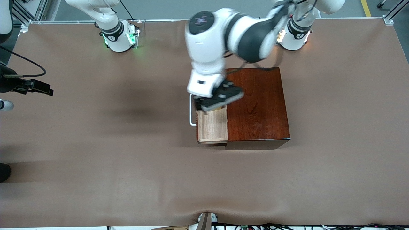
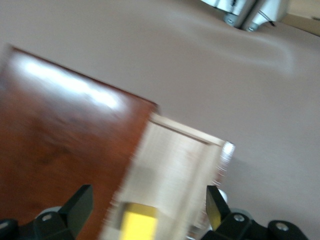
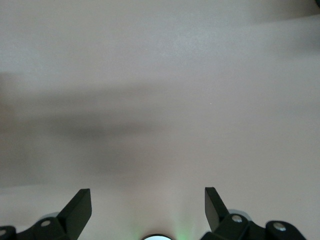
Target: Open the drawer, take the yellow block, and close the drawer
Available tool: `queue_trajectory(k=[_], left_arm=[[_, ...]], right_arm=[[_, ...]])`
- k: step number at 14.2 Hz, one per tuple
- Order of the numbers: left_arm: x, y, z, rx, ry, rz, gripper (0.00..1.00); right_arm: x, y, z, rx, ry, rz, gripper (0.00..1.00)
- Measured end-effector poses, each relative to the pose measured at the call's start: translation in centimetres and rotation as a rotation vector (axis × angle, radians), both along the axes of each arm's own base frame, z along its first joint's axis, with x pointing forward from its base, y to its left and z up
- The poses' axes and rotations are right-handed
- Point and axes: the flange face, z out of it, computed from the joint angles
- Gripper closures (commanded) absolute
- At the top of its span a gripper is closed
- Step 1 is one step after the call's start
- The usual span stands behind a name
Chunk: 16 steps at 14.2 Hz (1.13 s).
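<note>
You have the drawer [image 1: 212,126] pulled out of its dark wooden box [image 1: 257,105], the yellow block [image 2: 136,224] lying inside. Your left gripper [image 2: 149,206] hangs over the block, fingers spread, grasping nothing. Your right gripper [image 3: 148,205] waits, released, over the brown table [image 3: 160,75].

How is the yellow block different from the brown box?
The yellow block is tiny; the box is far bigger. The block is bright yellow; the box is dark, shiny reddish-brown wood. The block sits down inside the open drawer, under the open left gripper; the box stands on the table and holds that drawer. Both have flat sides and square corners. The right gripper waits open over bare table.
</note>
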Motion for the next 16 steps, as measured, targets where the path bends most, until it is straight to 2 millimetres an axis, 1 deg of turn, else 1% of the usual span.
queue_trajectory(k=[2, 3, 5, 6, 8, 9, 10, 11, 12, 16], left_arm=[[2.4, 5.7, 2.8, 0.016, 0.020, -0.036, 0.00], [3.4, 8.4, 3.8, 0.022, 0.031, -0.062, 0.00], [5.0, 14.1, 5.1, 0.029, 0.064, -0.130, 0.00], [5.7, 17.0, 5.7, 0.025, 0.081, -0.163, 0.00], [6.6, 23.0, 6.6, 0.003, 0.117, -0.220, 0.00], [6.8, 25.8, 6.8, -0.003, 0.135, -0.247, 0.00], [6.7, 28.1, 6.8, -0.004, 0.155, -0.271, 0.00], [6.6, 30.0, 6.9, -0.004, 0.175, -0.289, 0.00], [6.3, 31.1, 6.9, -0.003, 0.192, -0.301, 0.00], [4.8, 33.7, 8.6, -0.004, 0.226, -0.350, 0.00]], right_arm=[[0.0, 0.3, 0.0, 0.018, -0.001, -0.004, 0.00], [0.0, 0.5, 0.0, 0.034, 0.000, -0.021, 0.00], [0.0, 1.5, -0.1, 0.057, 0.008, -0.099, 0.00], [0.0, 2.3, -0.1, 0.058, 0.016, -0.139, 0.00], [-0.1, 4.8, -0.2, 0.054, 0.038, -0.209, 0.00], [-0.3, 6.1, -0.2, 0.046, 0.049, -0.239, 0.00], [-0.4, 7.3, -0.3, 0.036, 0.057, -0.269, 0.00], [-0.5, 8.5, -0.3, 0.027, 0.062, -0.297, 0.00], [-0.6, 9.6, -0.3, 0.017, 0.065, -0.323, 0.00], [-1.0, 13.1, -0.3, -0.007, 0.070, -0.385, 0.00]])
